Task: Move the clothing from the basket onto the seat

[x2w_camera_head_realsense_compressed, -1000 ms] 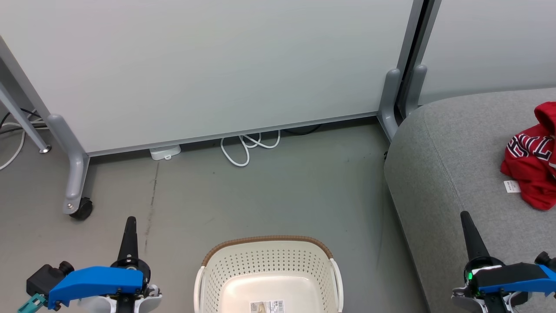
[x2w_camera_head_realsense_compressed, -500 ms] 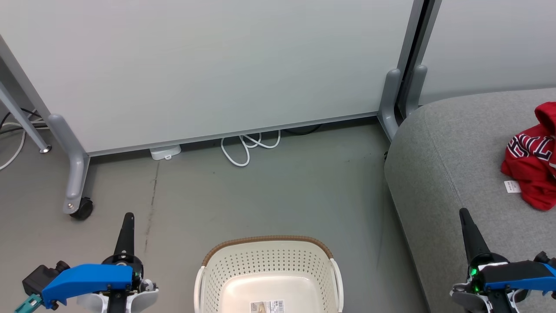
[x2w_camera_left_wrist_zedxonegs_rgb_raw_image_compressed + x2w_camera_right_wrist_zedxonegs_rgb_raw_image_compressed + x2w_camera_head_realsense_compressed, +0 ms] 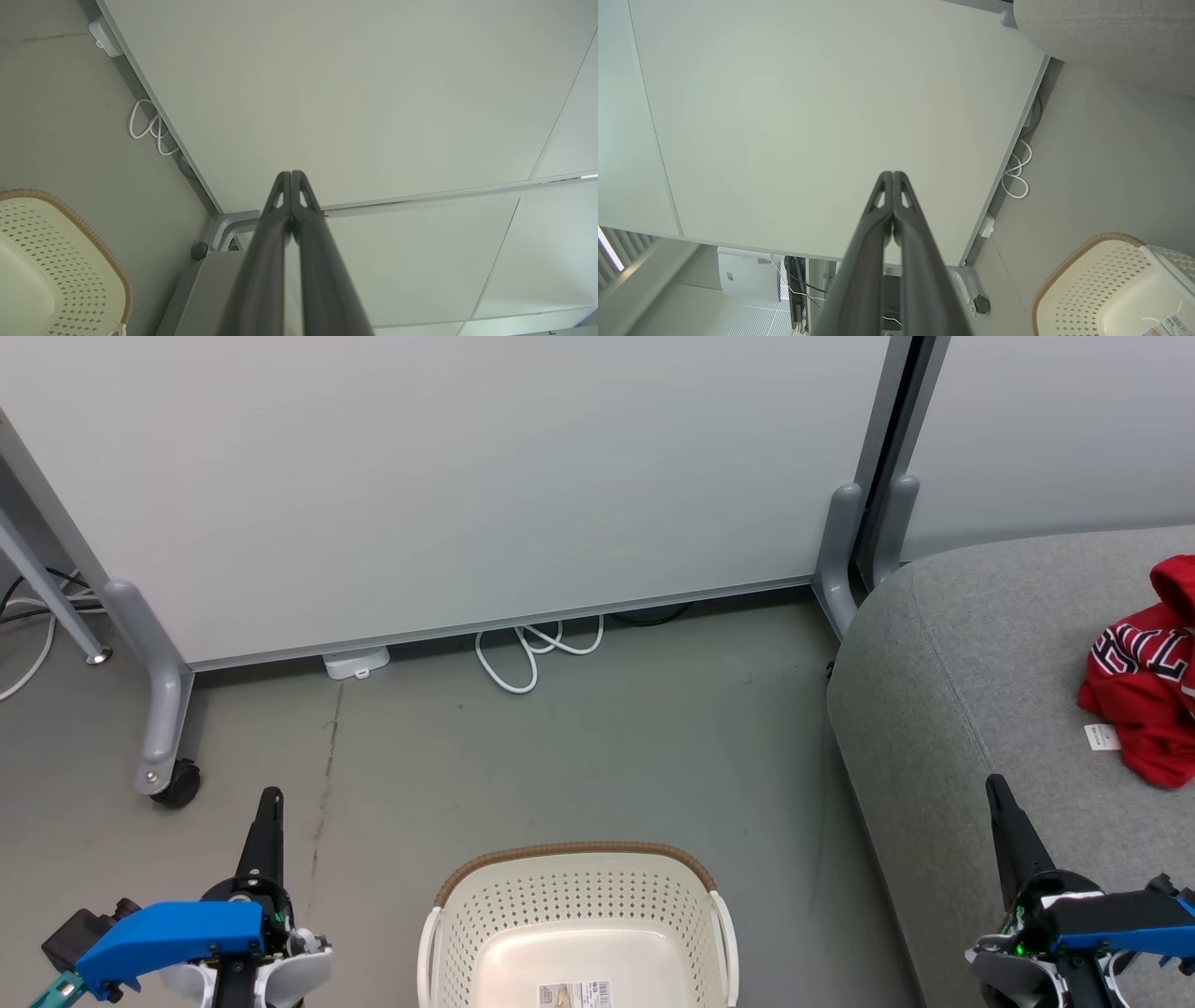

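Note:
The cream basket [image 3: 577, 915] with its brown rim stands on the floor at the bottom centre, with only a barcode sticker on its floor; its rim also appears in the left wrist view [image 3: 70, 261] and the right wrist view [image 3: 1092, 280]. Red clothing [image 3: 1144, 681] with lettering lies crumpled on the grey seat [image 3: 980, 663] at the right edge. My left gripper [image 3: 270, 795] is shut and holds nothing, left of the basket [image 3: 290, 173]. My right gripper [image 3: 993, 782] is shut too, over the seat's front part, well short of the clothing [image 3: 893, 173].
A pale partition panel [image 3: 448, 476] on grey legs with a castor [image 3: 175, 784] closes off the back. A white cable loop [image 3: 527, 653] and a small white box [image 3: 355, 663] lie at its foot. Grey floor lies between basket and partition.
Both arms have moved slightly toward the top of the head view, the left one also a little leftward. Basket, clothing and seat have stayed put.

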